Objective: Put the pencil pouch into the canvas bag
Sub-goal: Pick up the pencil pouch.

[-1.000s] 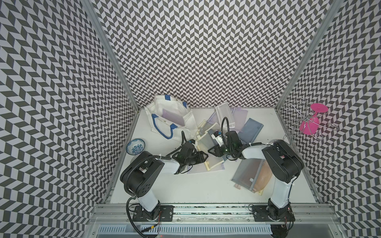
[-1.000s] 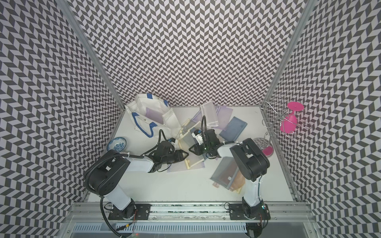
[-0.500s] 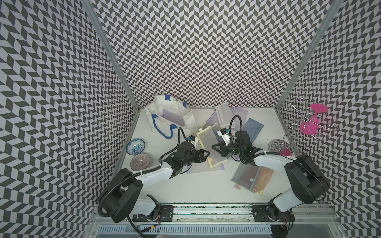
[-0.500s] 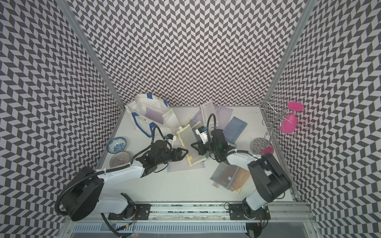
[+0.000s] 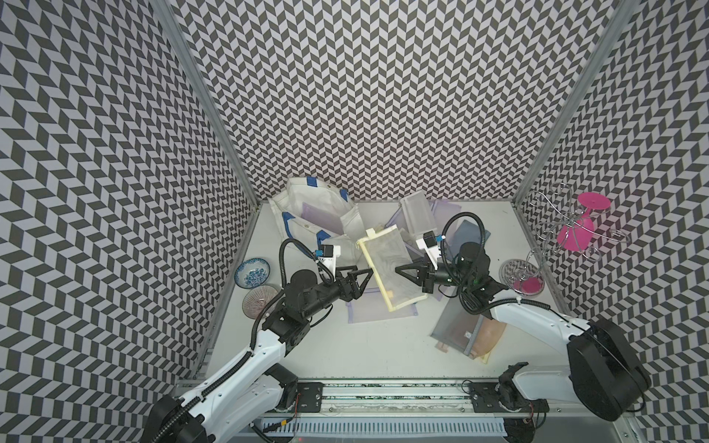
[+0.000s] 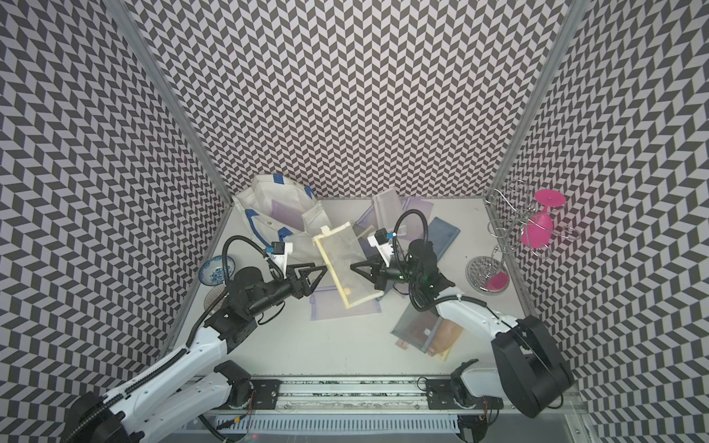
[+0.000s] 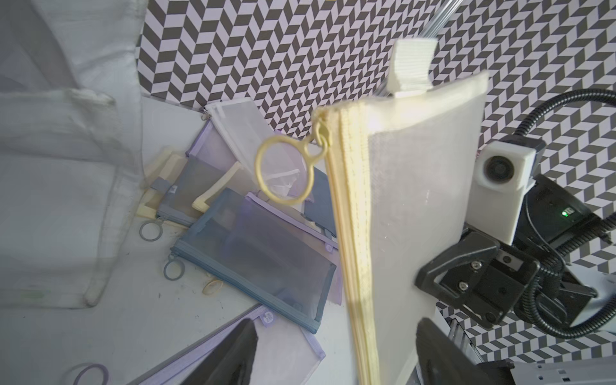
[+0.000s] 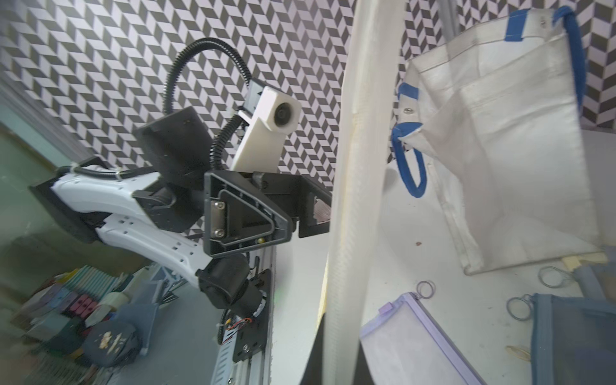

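**Pouch [image 5: 383, 255] aloft between both claws, short of the bag [image 5: 297, 191]**

Held clear of the worktop [image 5: 345, 345] by the right claw [image 5: 399, 269], pinched together on the middle of the plain long edge. Faced from the side of the zip [image 7: 348, 206] by the left claw [image 5: 366, 282], spread apart, with that edge lying between its two jaws and no grip showing. Shown broad face up in both top views, with the long axis running near to far. Seen from the left wrist with the zip and ring pull [image 7: 283, 170] turned toward the left arm.

Not yet in the bag. Direction to the bag from the pouch: far and left, on the left arm's side, close beyond the pouch's far end. Mouth seemingly turned upward, though hard to tell for sure.

Judged as a handover or a two-claw carry. Nearer arm to the bag: the left. Holding arm at present: the right. Calls for a shift far and left, led end-first along the long axis, so as to slip the narrow end into the mouth rather than meet the rim broadside. Risks sag or swing of the limp mesh under a one-edge grip.
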Robot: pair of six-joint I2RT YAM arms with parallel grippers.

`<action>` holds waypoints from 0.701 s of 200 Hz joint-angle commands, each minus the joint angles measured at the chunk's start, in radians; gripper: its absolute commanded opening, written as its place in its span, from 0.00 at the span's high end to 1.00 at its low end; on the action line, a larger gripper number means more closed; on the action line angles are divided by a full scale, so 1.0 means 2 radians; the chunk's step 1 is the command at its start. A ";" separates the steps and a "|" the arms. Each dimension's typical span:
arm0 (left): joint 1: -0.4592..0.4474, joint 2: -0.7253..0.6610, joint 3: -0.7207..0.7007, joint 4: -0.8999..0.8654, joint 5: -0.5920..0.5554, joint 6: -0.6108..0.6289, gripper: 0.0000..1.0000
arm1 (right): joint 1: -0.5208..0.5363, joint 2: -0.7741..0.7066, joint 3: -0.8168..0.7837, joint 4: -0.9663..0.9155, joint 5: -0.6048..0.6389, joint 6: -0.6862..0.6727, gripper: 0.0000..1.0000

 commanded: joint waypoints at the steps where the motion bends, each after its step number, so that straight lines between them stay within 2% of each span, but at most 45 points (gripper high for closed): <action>1: -0.027 0.012 -0.010 0.054 0.012 0.015 0.23 | 0.009 -0.006 -0.004 0.058 -0.050 0.017 1.00; 25: -0.061 0.038 0.001 0.080 0.008 0.025 0.24 | 0.011 -0.001 -0.004 0.070 -0.064 0.026 1.00; 34: -0.067 0.046 0.002 0.089 0.006 0.025 0.29 | 0.012 0.001 -0.003 0.070 -0.064 0.026 1.00; 53: -0.072 0.049 -0.002 0.111 0.005 0.020 0.52 | 0.012 0.003 -0.002 0.064 -0.063 0.021 1.00; 74: -0.077 0.038 -0.012 0.122 0.002 0.017 0.90 | 0.012 0.008 0.000 0.063 -0.061 0.025 1.00; 80: -0.078 0.032 -0.015 0.120 -0.002 0.017 0.99 | 0.012 0.011 0.000 0.063 -0.061 0.026 1.00; 83: -0.078 0.029 -0.017 0.118 -0.004 0.017 1.00 | 0.012 0.012 0.001 0.063 -0.060 0.026 0.99; 95: -0.079 0.011 -0.025 0.108 -0.010 0.017 1.00 | 0.012 0.013 0.003 0.057 -0.053 0.026 0.89; 111: -0.078 -0.020 -0.031 0.080 -0.031 0.017 1.00 | 0.011 0.010 0.006 0.032 -0.029 0.014 0.67; 140: -0.066 -0.065 -0.007 -0.019 -0.083 0.008 1.00 | 0.005 -0.003 0.002 0.008 0.027 0.013 0.09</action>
